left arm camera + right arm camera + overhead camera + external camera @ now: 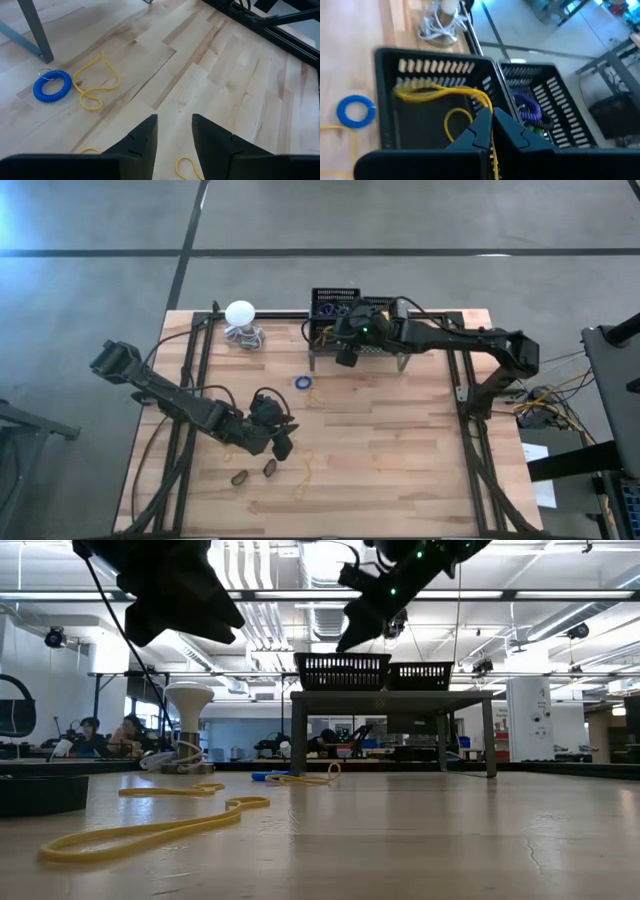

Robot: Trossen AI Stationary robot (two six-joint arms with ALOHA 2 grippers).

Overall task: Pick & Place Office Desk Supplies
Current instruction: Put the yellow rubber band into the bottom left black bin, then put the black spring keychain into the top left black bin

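Three black slotted plastic bins [420, 107] [547, 107] stand on a grey stand [390, 700] at the table's far edge. The right-hand bin in the right wrist view holds a purple coiled loop [526, 107]. My right gripper [491, 122] hovers above the left-hand bin [333, 303] in that view, shut on a yellow rubber band [437, 90]. My left gripper [174, 135] stands open above the near left of the table [283, 448], empty. Under it lie yellow bands [95, 82] [187, 167], a blue coiled loop [52, 86] and two brown loops [270, 467]. My right gripper pinches the yellow rubber band between its two fingertips at one stretch of the loop [489, 106]. The fingers slant down from the table's right side. The band is lifted off the table and trails slack from the fingers over the bin's open top; whether its far end [402, 92] touches the bin, I cannot tell.
A white ball with a coiled cord [241, 320] sits at the far edge, left of the stand. The stand's legs [35, 30] reach the table near the blue loop [304, 382]. More yellow bands [150, 830] lie near the front. The table's right half shows bare wood.
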